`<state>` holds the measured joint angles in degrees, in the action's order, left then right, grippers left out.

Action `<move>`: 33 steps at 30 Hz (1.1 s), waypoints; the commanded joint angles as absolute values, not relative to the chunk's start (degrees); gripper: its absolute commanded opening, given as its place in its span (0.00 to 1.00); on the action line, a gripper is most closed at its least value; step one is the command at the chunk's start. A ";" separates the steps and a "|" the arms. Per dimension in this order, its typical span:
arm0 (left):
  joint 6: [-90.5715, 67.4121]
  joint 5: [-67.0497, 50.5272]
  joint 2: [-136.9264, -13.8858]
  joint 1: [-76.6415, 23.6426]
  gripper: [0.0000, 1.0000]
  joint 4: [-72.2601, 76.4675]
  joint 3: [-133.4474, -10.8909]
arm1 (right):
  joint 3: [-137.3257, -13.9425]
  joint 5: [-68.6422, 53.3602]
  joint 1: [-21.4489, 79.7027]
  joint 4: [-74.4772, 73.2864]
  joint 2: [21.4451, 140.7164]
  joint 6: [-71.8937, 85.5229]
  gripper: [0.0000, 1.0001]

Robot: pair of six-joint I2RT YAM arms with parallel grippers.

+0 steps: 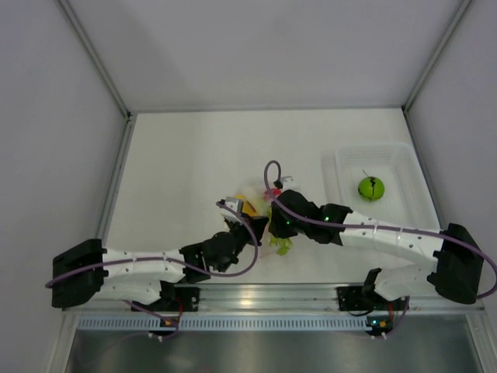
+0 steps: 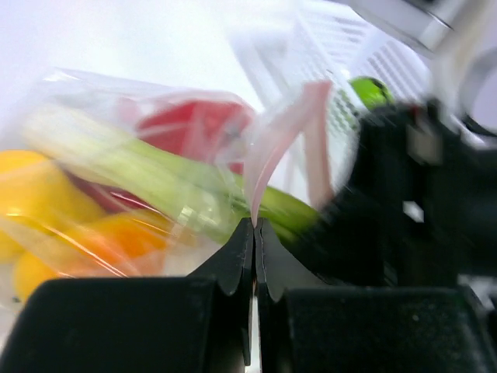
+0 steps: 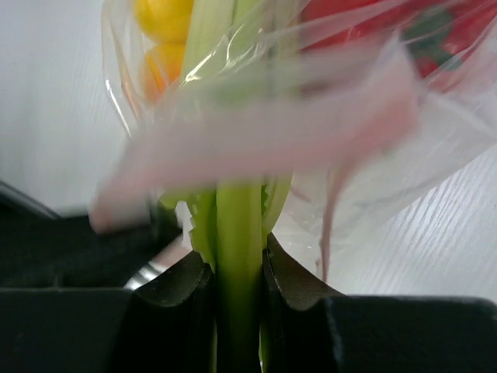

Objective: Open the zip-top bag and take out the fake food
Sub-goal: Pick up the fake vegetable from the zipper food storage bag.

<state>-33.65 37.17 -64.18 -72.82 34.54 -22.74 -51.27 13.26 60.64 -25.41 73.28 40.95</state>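
Observation:
The zip-top bag (image 1: 247,203) lies at mid-table between both arms. My left gripper (image 2: 255,222) is shut on the bag's pink zip strip (image 2: 279,132). Inside the clear plastic are a red pepper (image 2: 194,123), a pale green stalk (image 2: 147,167), and yellow (image 2: 22,180) and orange (image 2: 128,233) pieces. My right gripper (image 3: 237,260) is shut on the leafy green end of the stalk (image 3: 239,210), which sticks out past the bag's mouth (image 3: 264,140). In the top view, the right gripper (image 1: 278,230) sits just right of the left gripper (image 1: 248,224). A green ball (image 1: 371,187) lies in the tray.
A translucent white tray (image 1: 345,159) stands at the right, beyond the right arm. Metal frame rails border the table at the left, back and right. The right arm's black wrist (image 2: 404,194) is close beside the left gripper.

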 commanded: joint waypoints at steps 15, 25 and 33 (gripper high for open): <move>-38.14 53.70 -70.05 -71.19 0.00 35.16 -27.25 | -50.87 2.72 65.04 -27.58 62.84 38.77 0.00; -40.43 57.74 -73.56 -71.19 0.00 35.07 -26.46 | -61.26 3.52 64.51 -46.65 62.85 31.47 0.00; -41.40 58.18 -70.32 -71.28 0.00 35.16 -24.61 | -63.02 8.61 61.63 -52.47 62.40 29.88 0.00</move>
<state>-40.71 55.53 -72.53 -71.37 33.39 -25.47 -59.77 6.57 63.29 -49.67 63.46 31.59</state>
